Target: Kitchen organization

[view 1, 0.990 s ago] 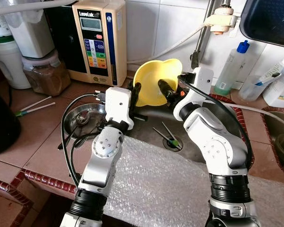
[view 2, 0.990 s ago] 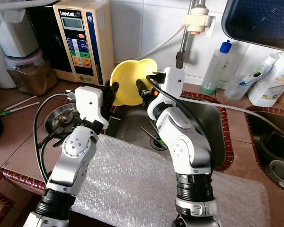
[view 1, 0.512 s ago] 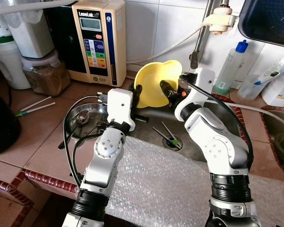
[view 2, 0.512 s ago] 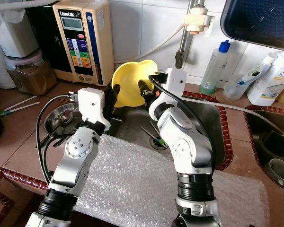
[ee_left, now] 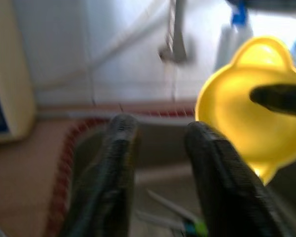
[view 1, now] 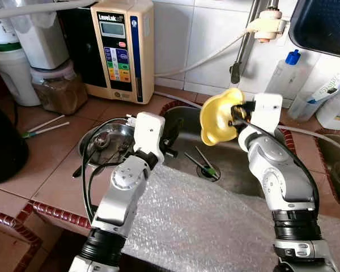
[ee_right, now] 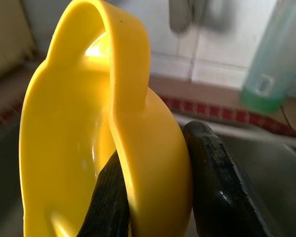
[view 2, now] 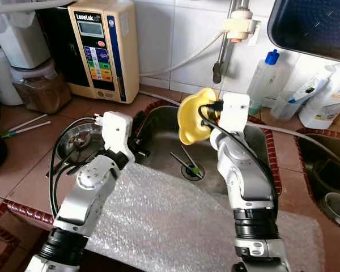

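Right wrist view: I see the yellow bowl (ee_right: 89, 133) pinched at its rim, one black finger (ee_right: 111, 207) inside the bowl and the other pressed on its outer wall.
Right gripper: in the head views I have the right gripper (view 1: 236, 113) holding the bowl tipped on edge in the air above the steel sink (view 1: 243, 170), its hollow facing the robot's left.
Bowl position: it hangs over the back part of the sink, below the faucet pipe (view 1: 242, 42), touching nothing but the fingers.
Left gripper: the left gripper (ee_left: 158, 148) sits at the sink's left rim, fingers spread with a clear gap, holding nothing; it points toward the bowl and stays apart from it.
Sink contents: two thin sticks with a green tip (view 1: 203, 164) lie near the drain.
Left counter: a round steel dish (view 1: 105, 144) rests on the tiles just beside the left arm, with black cable looped over it.
Back wall: a beige water appliance with a button panel (view 1: 120, 48) stands against the tiles; a clear bottle with a blue cap (view 1: 283, 73) stands to the right of the faucet.
Foreground: a sheet of bubble wrap (view 1: 204, 226) lies across the counter edge between the two arms.
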`<state>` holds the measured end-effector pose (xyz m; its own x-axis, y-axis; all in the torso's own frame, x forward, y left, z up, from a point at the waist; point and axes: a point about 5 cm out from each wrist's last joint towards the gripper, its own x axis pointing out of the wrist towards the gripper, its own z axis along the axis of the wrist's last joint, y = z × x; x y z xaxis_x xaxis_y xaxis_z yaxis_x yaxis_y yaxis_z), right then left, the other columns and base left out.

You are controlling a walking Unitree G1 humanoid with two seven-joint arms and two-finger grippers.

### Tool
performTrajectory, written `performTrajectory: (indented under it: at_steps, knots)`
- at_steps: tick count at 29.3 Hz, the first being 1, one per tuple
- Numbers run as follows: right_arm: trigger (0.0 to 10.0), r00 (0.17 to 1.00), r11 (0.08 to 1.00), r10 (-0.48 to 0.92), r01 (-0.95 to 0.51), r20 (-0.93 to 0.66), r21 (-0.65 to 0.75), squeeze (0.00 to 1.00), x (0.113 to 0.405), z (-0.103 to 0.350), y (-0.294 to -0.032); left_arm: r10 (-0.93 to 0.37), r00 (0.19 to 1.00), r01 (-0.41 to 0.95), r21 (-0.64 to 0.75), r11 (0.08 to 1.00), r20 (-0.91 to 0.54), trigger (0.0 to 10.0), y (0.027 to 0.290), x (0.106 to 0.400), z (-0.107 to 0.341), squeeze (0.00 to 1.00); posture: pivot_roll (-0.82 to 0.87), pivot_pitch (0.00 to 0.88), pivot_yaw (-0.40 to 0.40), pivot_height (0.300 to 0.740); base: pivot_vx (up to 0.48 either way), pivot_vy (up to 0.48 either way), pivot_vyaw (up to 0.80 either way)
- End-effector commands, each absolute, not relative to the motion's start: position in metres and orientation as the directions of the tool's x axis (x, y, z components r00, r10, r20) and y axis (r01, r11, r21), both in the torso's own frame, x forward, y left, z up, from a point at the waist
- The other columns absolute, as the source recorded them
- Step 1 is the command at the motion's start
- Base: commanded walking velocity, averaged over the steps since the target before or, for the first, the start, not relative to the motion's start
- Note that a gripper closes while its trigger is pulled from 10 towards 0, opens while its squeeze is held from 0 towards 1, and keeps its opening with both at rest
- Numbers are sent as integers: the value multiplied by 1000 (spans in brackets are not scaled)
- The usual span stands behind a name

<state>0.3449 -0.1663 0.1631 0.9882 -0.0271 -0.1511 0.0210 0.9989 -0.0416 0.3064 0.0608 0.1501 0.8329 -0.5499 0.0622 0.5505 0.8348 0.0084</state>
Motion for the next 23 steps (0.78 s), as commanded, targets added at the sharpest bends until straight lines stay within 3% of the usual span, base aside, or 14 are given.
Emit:
performTrajectory:
  at_steps: [1,6,14,15,16,17,18,21,23]
  knots:
    - [0,990,996,-40,29,-132,-87,0,346,162,-170,-601,799,601,12,799,29,10000,57,302,147,1000,18,0,-25,740,0,0,0]
    - [0,973,968,-97,44,-208,-247,0,346,126,-191,-672,736,676,52,735,-75,10000,66,291,133,1000,38,0,-31,740,0,0,0]
    - [0,950,963,-139,63,-281,-262,0,343,103,-208,-655,750,661,53,749,-95,10000,73,289,133,1000,48,0,-32,740,0,0,0]
    - [1059,950,966,-128,54,-285,-255,322,344,100,-207,-654,749,660,48,749,-102,10000,74,289,133,1000,46,0,-31,740,0,0,0]
    - [1059,950,966,-125,51,-286,-254,322,344,99,-207,-654,749,661,47,749,-105,10000,74,288,133,1000,46,0,-31,740,0,0,0]
    - [8431,950,965,-125,49,-287,-257,1000,344,98,-207,-654,749,661,46,749,-108,10000,74,288,133,1000,44,0,-30,740,0,0,0]
    - [8431,950,965,-125,49,-288,-258,1000,344,97,-206,-653,749,660,46,750,-110,10000,74,288,132,1000,44,0,-30,740,0,0,0]
    - [10000,950,968,-112,38,-293,-248,1000,344,94,-204,-664,738,673,47,738,-124,10000,72,286,131,1000,44,0,-29,740,0,0,0]
    - [10000,950,969,-111,38,-291,-244,1000,343,93,-204,-663,738,672,54,738,-127,10000,72,286,131,1000,45,0,-28,740,0,0,0]
